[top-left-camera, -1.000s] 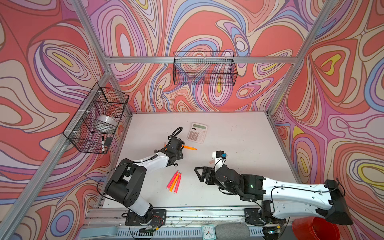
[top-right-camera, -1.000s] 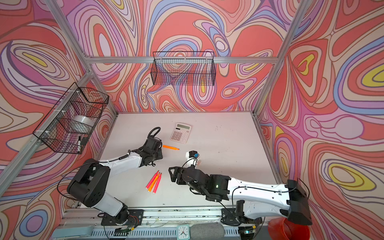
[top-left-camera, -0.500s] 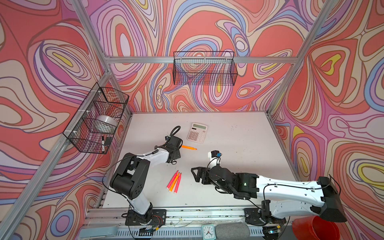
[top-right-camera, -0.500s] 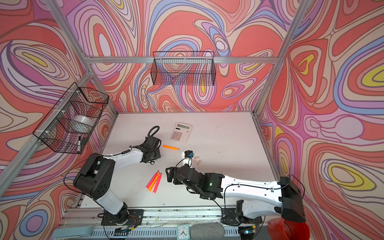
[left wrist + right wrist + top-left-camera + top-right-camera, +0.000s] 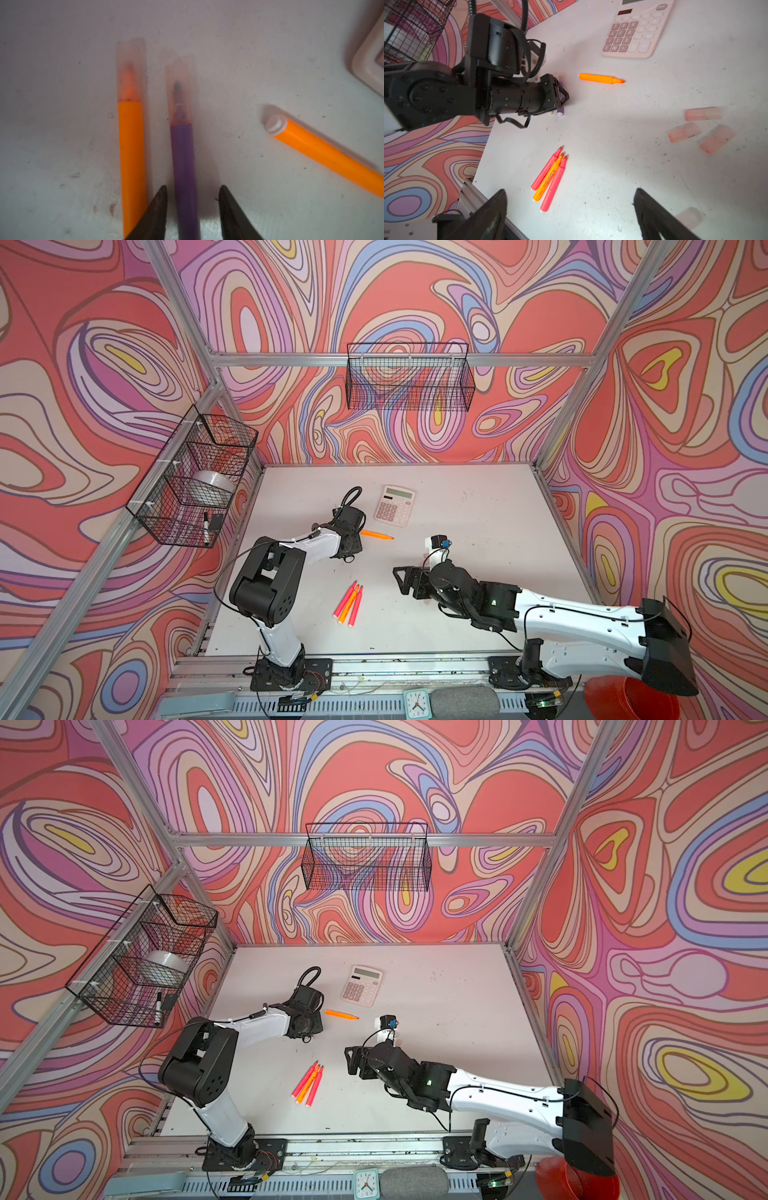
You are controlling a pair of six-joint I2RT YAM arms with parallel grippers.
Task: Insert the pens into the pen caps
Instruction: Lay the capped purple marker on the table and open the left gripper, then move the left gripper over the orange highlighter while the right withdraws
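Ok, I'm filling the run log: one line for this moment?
left gripper: jaws open astride capped purple pen | right gripper: jaws open, empty | four pens uncapped | four caps loose

A scuffed white tabletop (image 5: 478, 506) bears a pale pink calculator (image 5: 394, 506), a lone uncapped orange pen (image 5: 376, 535) near it, a touching bundle of two pink-red pens and one orange (image 5: 348, 604), a capped orange pen (image 5: 131, 155) beside a capped purple pen (image 5: 184, 166) (parallel, not touching), and loose translucent pink caps (image 5: 703, 113).

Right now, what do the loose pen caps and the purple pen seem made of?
Loose pen caps: likely plastic, translucent pale pink with a frosted look, though blurred here. Purple pen: likely plastic, opaque and evenly coloured, with a smooth barrel.
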